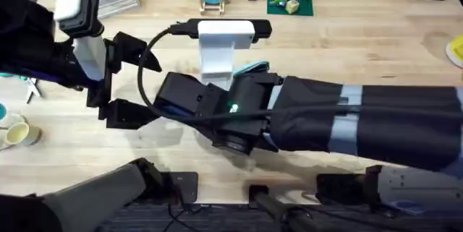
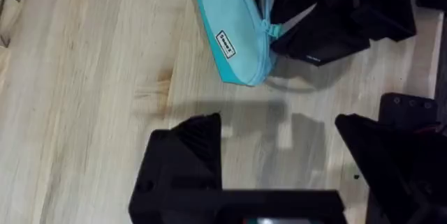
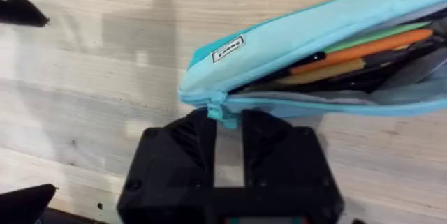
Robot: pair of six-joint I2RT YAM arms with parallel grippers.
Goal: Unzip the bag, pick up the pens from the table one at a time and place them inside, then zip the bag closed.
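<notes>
Soft pencil pouch [image 3: 293, 42] lies unzipped, orange pen [image 3: 363, 48] inside; right fingers [image 3: 227, 130] close around the zipper tab [image 3: 222, 109]. Left fingers [image 2: 279, 161], at nine o'clock, gape empty.

One small white label with dark print is seen on the bag [image 3: 293, 42], just beyond the right fingers [image 3: 269, 130]; its lettering cannot be read.

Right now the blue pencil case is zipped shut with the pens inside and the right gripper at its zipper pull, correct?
Not quite. The pencil case is unzipped, gaping open, as the right wrist view shows. The pens are inside, and the right gripper is at the zipper pull.
</notes>
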